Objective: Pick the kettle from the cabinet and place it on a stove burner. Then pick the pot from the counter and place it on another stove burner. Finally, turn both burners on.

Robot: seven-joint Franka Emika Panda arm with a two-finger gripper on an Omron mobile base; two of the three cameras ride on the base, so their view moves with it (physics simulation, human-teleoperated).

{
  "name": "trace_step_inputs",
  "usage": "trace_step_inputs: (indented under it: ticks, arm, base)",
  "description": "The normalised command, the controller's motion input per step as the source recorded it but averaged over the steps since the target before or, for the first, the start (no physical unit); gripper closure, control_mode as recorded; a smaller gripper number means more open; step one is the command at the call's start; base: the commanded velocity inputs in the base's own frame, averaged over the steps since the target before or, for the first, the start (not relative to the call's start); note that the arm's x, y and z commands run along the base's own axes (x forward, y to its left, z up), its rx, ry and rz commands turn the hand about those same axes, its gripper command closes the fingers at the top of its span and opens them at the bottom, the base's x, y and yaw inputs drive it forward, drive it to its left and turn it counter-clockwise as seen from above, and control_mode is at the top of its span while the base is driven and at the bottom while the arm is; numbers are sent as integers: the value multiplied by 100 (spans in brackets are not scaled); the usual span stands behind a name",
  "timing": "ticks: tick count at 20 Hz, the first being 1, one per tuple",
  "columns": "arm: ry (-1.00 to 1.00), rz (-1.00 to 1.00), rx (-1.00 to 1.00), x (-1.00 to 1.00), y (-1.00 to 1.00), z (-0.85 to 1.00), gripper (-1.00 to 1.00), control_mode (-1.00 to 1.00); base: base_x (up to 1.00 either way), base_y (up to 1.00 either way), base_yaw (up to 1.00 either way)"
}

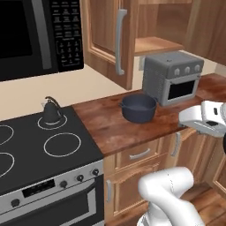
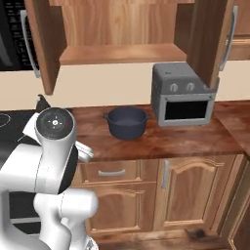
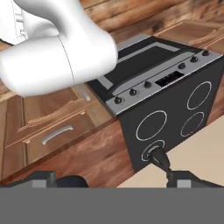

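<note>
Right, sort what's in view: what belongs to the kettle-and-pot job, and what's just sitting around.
Job:
kettle, already on a small stove burner
pot, on the counter
cabinet, door open
stove knobs
gripper, open

Bystanders:
toaster oven
microwave
drawer

Grey toaster oven (image 1: 173, 77), black microwave (image 1: 39, 35), oven knobs (image 1: 80, 178)

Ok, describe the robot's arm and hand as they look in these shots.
The arm is made of glossy white, rounded segments with dark joints. One joint cap is a grey disc with faint radial marks and a small white dot at its centre. The hand ends in two small dark finger tips. No cables show.
</note>
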Motion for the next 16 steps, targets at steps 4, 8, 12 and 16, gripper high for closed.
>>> trace_step_inputs:
  ticks: [4, 8, 12, 16]
  arm:
    - [0, 0, 0, 0, 0, 0, -100, 100]
    - [0, 0, 0, 0, 0, 0, -100, 100]
    - [0, 0, 0, 0, 0, 0, -100, 100]
    - [0, 0, 0, 0, 0, 0, -100, 100]
  base:
    - [22, -46, -2]
    - [29, -40, -4]
    - [44, -20, -2]
    - [60, -3, 0]
